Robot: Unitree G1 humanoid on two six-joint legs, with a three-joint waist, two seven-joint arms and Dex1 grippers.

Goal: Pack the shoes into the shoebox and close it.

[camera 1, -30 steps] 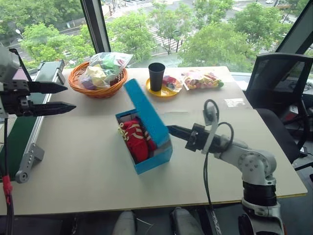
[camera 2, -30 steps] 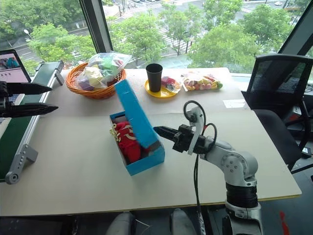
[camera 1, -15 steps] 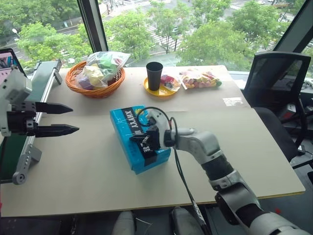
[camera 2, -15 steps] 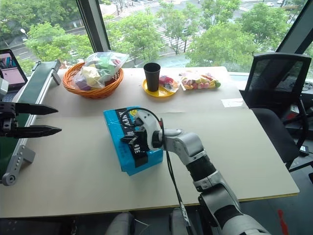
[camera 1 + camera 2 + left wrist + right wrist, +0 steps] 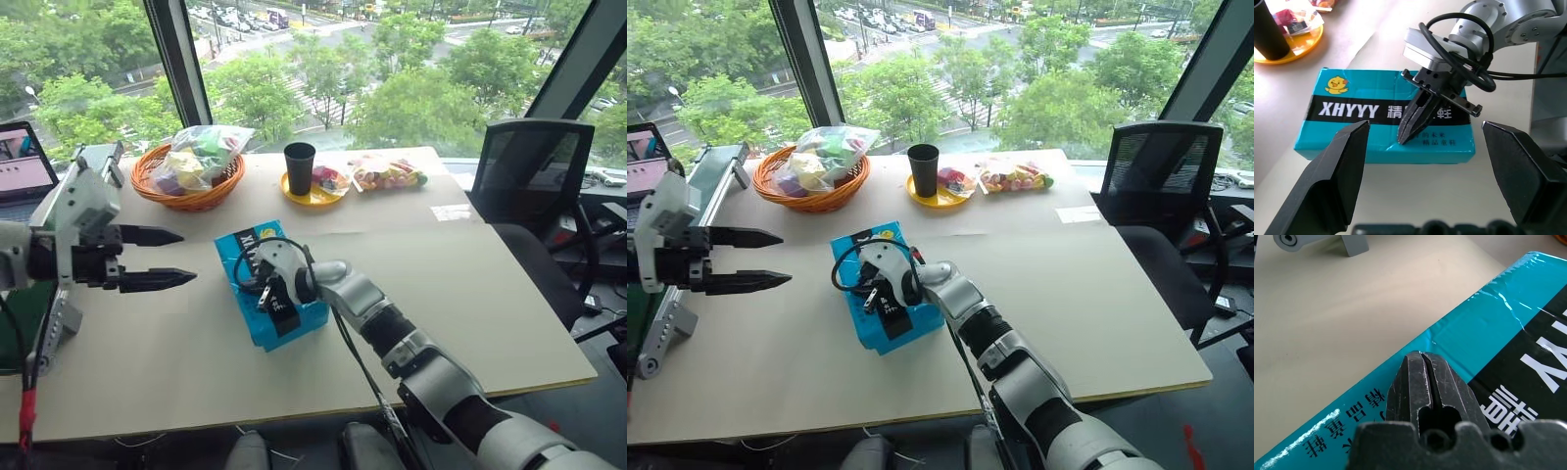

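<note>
The turquoise shoebox point(image 5: 245, 257) lies on the table with its lid down, black stripe and white lettering facing up. The shoes are hidden inside it. My right gripper point(image 5: 266, 292) is shut, and its joined fingertips point(image 5: 1420, 357) rest on the lid point(image 5: 1488, 328) near the long edge facing my left arm. In the left wrist view the same tips point(image 5: 1406, 134) touch the turquoise beside the stripe of the shoebox point(image 5: 1366, 88). My left gripper point(image 5: 186, 257) hovers open to the left of the box, higher than it and pointing at it, with nothing between its fingers point(image 5: 1337, 171).
At the back of the table stand an orange wicker basket point(image 5: 157, 181) holding a bag of toys, a black cup point(image 5: 299, 162) on a yellow plate point(image 5: 315, 194), and a bag of sweets point(image 5: 387, 176). A grey rail point(image 5: 57, 318) runs along the left edge. An office chair point(image 5: 529, 186) stands at the right.
The lid, upright a second ago with the red shoes showing, now lies shut. My right gripper swung left and down onto it. My left gripper dropped and came closer to the box.
</note>
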